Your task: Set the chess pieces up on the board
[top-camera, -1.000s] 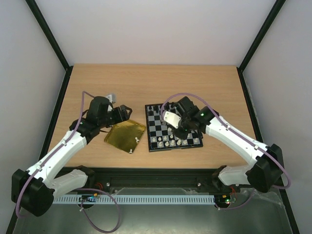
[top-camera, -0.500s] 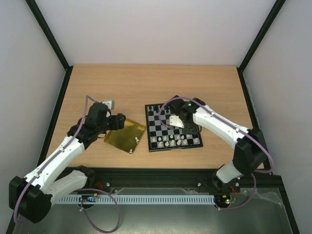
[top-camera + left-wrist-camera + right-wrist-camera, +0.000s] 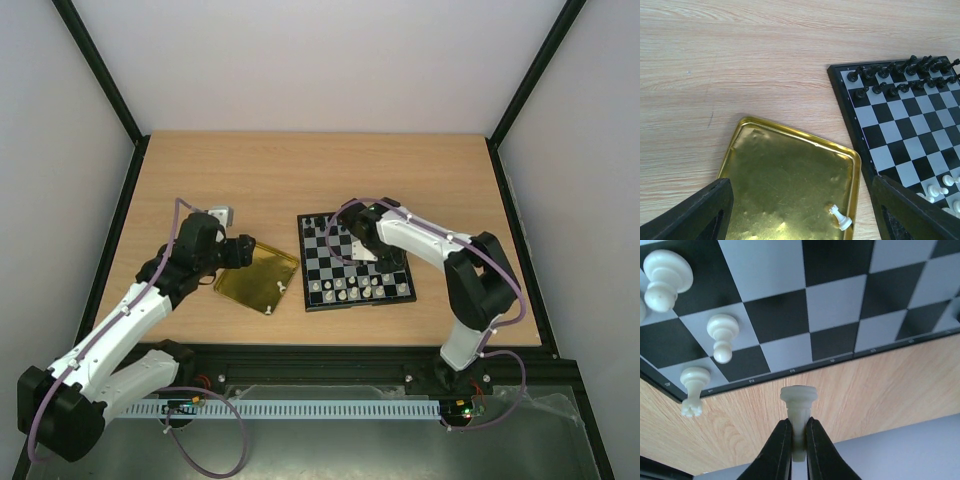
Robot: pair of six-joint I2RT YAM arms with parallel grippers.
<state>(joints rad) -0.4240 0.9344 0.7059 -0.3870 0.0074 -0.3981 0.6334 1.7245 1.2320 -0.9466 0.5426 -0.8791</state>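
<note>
The board [image 3: 303,262] lies right of centre, with black chessmen [image 3: 325,222] along its far rows and white chess pieces [image 3: 345,290] along its near rows. My right gripper [image 3: 798,427] is shut on a white chess piece [image 3: 798,402], held base outward over the table just past the board's edge [image 3: 835,305]. White pawns [image 3: 720,335] stand on squares close by. My left gripper [image 3: 800,210] is open above the gold tray [image 3: 785,165]. A white rook [image 3: 840,217] lies on its side in the tray's near right corner, between and beyond the fingers.
The gold tray [image 3: 245,285] lies just left of the board, almost touching it. Black frame rails run along both table sides. Bare wood stretches behind the board and tray. The right arm [image 3: 470,280] arches over the board's right side.
The right arm has folded in, its elbow swinging left and upright, while its gripper stays over the board with the piece. The left gripper has drawn back slightly toward the tray's left edge.
</note>
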